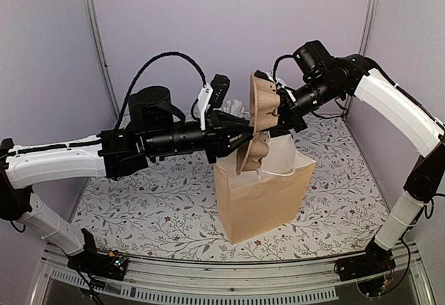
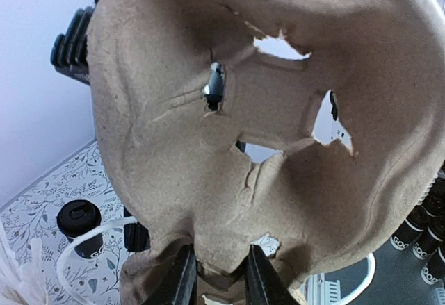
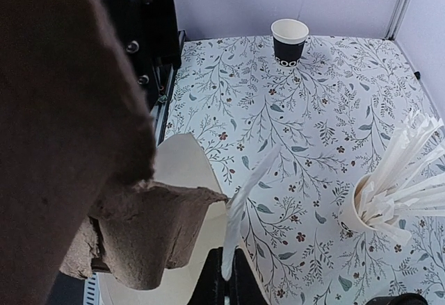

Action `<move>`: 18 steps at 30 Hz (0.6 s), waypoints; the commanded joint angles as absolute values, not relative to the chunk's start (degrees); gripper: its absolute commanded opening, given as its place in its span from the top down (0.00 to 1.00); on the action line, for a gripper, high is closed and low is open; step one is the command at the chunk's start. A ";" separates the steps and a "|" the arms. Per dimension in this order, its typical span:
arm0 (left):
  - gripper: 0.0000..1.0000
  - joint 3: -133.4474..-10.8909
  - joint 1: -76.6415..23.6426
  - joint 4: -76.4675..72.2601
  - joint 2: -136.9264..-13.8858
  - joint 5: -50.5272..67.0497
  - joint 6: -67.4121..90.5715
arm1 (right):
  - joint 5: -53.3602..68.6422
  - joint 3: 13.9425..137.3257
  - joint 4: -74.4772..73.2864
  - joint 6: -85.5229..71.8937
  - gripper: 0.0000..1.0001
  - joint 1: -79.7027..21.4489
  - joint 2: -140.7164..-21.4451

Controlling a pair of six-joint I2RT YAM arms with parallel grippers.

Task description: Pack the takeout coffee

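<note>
My left gripper (image 1: 240, 138) (image 2: 215, 263) is shut on the edge of a brown moulded-pulp cup carrier (image 1: 261, 121) (image 2: 243, 110), holding it on edge over the mouth of a brown paper bag (image 1: 264, 194). The carrier (image 3: 62, 110) fills the left of the right wrist view. My right gripper (image 1: 286, 121) (image 3: 229, 277) is shut on a thin white strip (image 3: 254, 208) at the bag's rim (image 3: 181, 159); it looks like the bag's handle. An open black coffee cup (image 3: 289, 41) with a white rim stands at the left side of the table. A lidded black cup (image 2: 78, 225) shows below the carrier.
A white cup of paper-wrapped straws (image 3: 389, 194) stands on the flowered tablecloth (image 1: 334, 194) behind the bag. Several black cups (image 2: 421, 232) lie at the right edge of the left wrist view. Walls close in the back and both sides.
</note>
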State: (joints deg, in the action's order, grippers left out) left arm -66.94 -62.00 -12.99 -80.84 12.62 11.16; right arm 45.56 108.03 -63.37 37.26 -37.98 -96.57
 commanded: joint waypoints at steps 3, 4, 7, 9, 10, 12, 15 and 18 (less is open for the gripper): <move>0.76 -65.03 -63.20 -12.58 -80.62 11.44 11.66 | 45.43 106.96 -62.41 36.74 0.96 -38.23 -95.41; 0.76 -64.96 -63.23 -11.81 -80.48 11.13 11.77 | 45.06 106.70 -62.18 36.74 0.94 -38.22 -95.30; 0.75 -65.16 -63.21 -8.75 -80.88 9.87 11.93 | 44.39 106.19 -61.70 36.40 0.85 -37.83 -94.86; 0.76 -65.57 -63.31 -6.62 -81.47 9.42 12.03 | 44.44 106.24 -61.62 36.03 0.79 -37.08 -94.63; 0.76 -65.83 -63.35 -5.62 -81.73 9.10 12.26 | 44.47 106.26 -61.61 35.89 0.77 -36.58 -94.50; 0.76 -66.88 -63.49 -2.28 -82.53 8.31 12.70 | 44.68 106.33 -61.61 35.65 0.71 -35.29 -93.95; 0.76 -69.34 -64.03 4.06 -84.03 7.38 12.89 | 45.38 106.35 -62.27 35.66 0.61 -33.17 -92.50; 0.76 -72.07 -64.82 9.38 -85.82 6.48 12.74 | 46.73 105.75 -62.98 36.09 0.55 -30.97 -90.83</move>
State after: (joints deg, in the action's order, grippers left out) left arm -67.90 -62.94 -0.08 -83.55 8.40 12.32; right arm 45.01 106.45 -62.52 36.05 -33.52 -94.61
